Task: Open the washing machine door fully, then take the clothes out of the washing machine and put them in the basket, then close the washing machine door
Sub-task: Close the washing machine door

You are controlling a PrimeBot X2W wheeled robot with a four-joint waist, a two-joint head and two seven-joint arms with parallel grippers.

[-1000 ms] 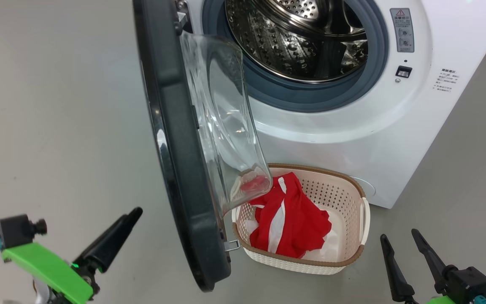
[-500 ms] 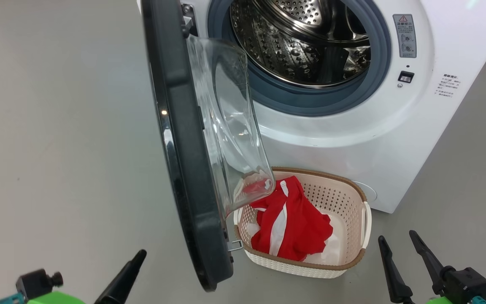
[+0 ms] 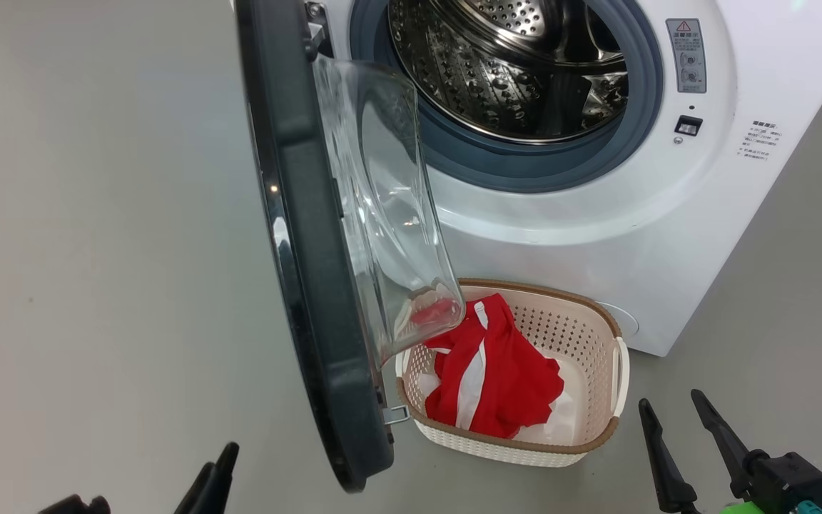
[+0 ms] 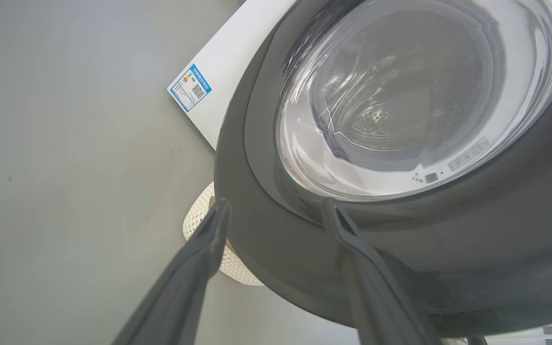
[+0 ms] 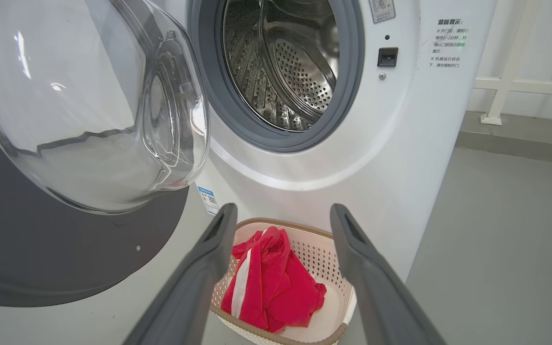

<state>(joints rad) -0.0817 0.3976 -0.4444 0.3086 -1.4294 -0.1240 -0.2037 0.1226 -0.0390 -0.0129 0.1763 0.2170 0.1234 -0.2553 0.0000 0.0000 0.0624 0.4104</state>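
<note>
Our left gripper (image 4: 277, 207) and right gripper (image 5: 283, 211) both gape wide, holding nothing. The red clothes (image 3: 496, 371) lie in the basket (image 3: 496, 457) on the floor (image 3: 97, 285), just beside the open washing machine door (image 3: 297, 250).

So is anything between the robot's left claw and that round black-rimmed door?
Nothing visible does. The left gripper, open, points straight at the outer face of the round black-rimmed glass door. The cream perforated basket sits behind the door, not between them.
</note>
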